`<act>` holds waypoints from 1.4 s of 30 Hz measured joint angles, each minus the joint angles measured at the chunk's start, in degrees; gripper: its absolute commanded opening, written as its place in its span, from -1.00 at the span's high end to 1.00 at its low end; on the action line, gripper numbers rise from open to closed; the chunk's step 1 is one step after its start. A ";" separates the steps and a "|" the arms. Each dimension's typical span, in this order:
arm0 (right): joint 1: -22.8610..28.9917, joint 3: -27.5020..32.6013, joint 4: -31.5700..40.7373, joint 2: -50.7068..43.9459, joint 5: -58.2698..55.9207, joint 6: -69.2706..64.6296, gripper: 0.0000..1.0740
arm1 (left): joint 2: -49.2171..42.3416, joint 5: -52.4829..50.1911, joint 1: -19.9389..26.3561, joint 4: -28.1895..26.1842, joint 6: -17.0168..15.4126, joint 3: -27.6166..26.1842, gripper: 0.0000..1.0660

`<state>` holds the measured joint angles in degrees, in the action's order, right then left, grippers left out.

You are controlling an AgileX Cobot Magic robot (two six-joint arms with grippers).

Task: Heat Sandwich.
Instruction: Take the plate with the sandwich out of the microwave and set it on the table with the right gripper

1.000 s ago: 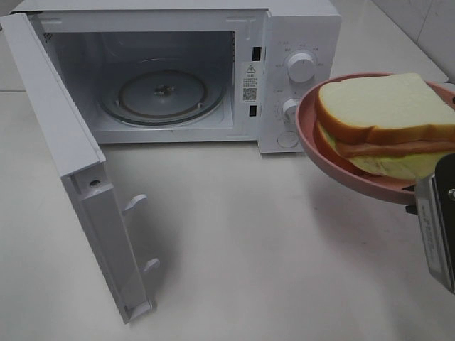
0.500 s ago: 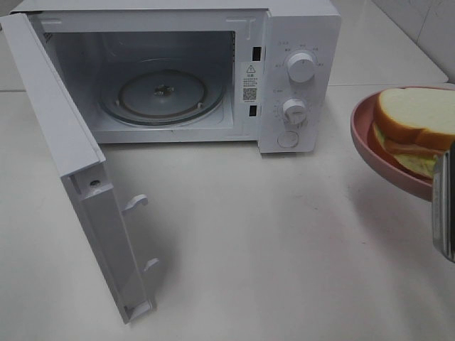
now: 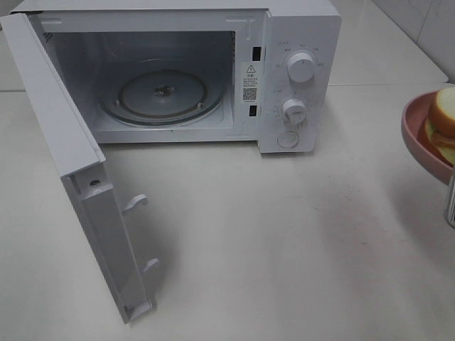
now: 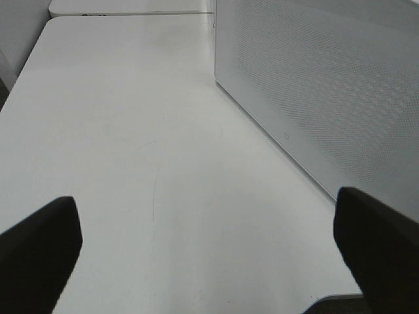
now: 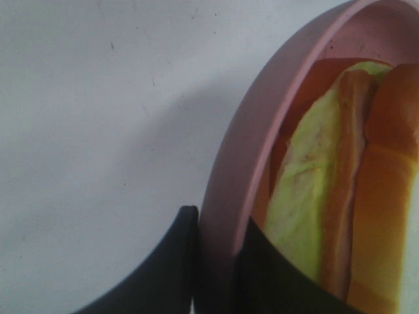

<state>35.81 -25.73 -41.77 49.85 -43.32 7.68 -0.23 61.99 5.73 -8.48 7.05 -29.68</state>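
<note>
The sandwich (image 3: 444, 121) lies on a round pink plate (image 3: 416, 131) at the far right edge of the high view, held above the table. In the right wrist view my right gripper (image 5: 216, 261) is shut on the rim of the pink plate (image 5: 236, 190), with the sandwich (image 5: 347, 196) showing its green and reddish layers. The white microwave (image 3: 298, 42) stands at the back with its door (image 3: 64, 142) swung open to the left and a glass turntable (image 3: 162, 96) inside. My left gripper (image 4: 209, 255) is open and empty, low over the table beside the microwave door (image 4: 327, 91).
The microwave's two knobs (image 3: 301, 67) and its round button face the front right. A second table edge (image 4: 131, 10) shows far off in the left wrist view. A tiled wall (image 3: 419, 25) rises at the back right.
The plate with the sandwich has moved steadily to the right, from in front of the microwave's controls to the frame's right edge. Microwave and door have not moved.
</note>
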 measured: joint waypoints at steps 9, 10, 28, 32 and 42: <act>0.00 0.00 -4.53 1.03 -5.44 -13.06 0.96 | 0.00 0.00 0.00 0.00 0.00 0.00 -0.88; 0.00 0.00 -5.10 1.78 -6.25 -14.50 0.96 | 0.00 0.00 0.00 0.00 0.00 0.00 -0.88; 0.00 -1.15 -7.05 16.21 -6.99 -32.95 0.95 | 0.00 0.00 0.00 0.00 0.00 0.00 -0.88; 0.00 -2.41 -7.91 20.00 -6.99 -38.04 0.94 | 0.00 0.00 0.00 0.00 0.00 0.00 -0.88; 0.00 -5.90 -8.31 32.60 -6.59 -53.69 0.92 | 0.00 0.00 0.00 0.00 0.00 0.00 -0.88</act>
<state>35.81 -31.63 -50.08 82.45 -49.90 -46.01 -0.23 61.99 5.73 -8.48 7.05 -29.68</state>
